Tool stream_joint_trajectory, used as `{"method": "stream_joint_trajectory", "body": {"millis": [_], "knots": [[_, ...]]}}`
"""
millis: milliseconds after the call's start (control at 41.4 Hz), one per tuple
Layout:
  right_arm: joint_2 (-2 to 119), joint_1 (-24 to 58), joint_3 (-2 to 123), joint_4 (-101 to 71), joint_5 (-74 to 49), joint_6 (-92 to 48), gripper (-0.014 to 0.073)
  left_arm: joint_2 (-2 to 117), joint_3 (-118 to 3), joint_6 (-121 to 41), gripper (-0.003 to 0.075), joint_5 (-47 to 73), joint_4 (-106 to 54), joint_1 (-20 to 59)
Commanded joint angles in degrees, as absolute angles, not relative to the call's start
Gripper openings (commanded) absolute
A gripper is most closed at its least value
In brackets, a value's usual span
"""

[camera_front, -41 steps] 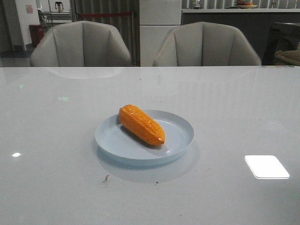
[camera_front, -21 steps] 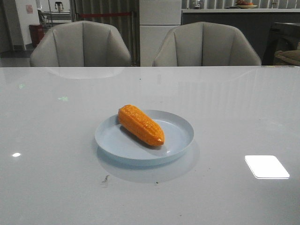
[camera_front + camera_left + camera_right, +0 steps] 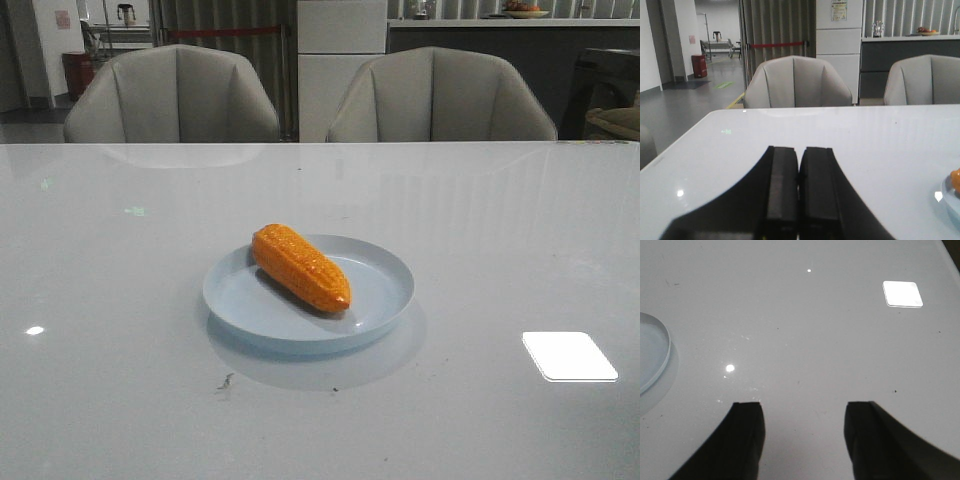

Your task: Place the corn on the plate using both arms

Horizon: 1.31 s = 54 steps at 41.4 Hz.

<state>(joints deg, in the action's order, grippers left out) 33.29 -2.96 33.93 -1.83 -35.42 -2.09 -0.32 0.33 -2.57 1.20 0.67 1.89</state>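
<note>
One plate [image 3: 308, 292] sits on the white counter [image 3: 120, 330] carrying one corn [image 3: 300, 266], laid diagonally inside the rim. The left tool [image 3: 799, 167] has its fingers pressed together, empty; the right tool [image 3: 802, 422] is spread over bare counter. Two chairs [image 3: 172, 95] stand beyond

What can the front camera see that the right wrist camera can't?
Only the front view shows the corn, lying on the plate with its tapered end toward the camera, and two chairs behind the table. Only the right wrist view shows the right gripper, jaws open and empty above the table. Both show the white table, the plate's edge and a bright square reflection.
</note>
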Motion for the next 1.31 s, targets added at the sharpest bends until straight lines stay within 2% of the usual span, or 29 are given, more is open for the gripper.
{"method": "stream_joint_trajectory", "body": {"millis": [0, 218, 846, 1088, 1161, 1282], "knots": [[33.2, -2.86, 35.58, -1.53, -30.71, -2.09, 0.0466, -1.11, 2.07, -2.6, 0.0096, -4.38, 0.68, 1.85], [33.2, -2.86, 35.58, -1.53, -30.71, -2.09, 0.0466, -1.11, 2.52, -2.6, 0.0096, 4.61, 0.68, 1.85], [33.2, -2.86, 35.52, -1.47, -30.64, -2.09, 0.0466, -1.11, 2.52, -2.6, 0.0096, 4.72, 0.68, 1.85], [28.27, -2.86, 31.49, -1.47, -26.94, -2.09, 0.0461, -1.11, 2.52, -2.6, 0.0096, 4.72, 0.68, 1.85], [25.66, -2.52, 28.1, -1.47, -22.18, -2.09, 0.0428, -1.11, 2.52, -2.6, 0.0096, 4.72, 0.68, 1.85], [19.13, -0.46, 20.98, -1.47, -12.38, -2.09, 0.0294, -1.11, 2.52, -2.6, 0.0096, 4.72, 0.68, 1.85]]}}
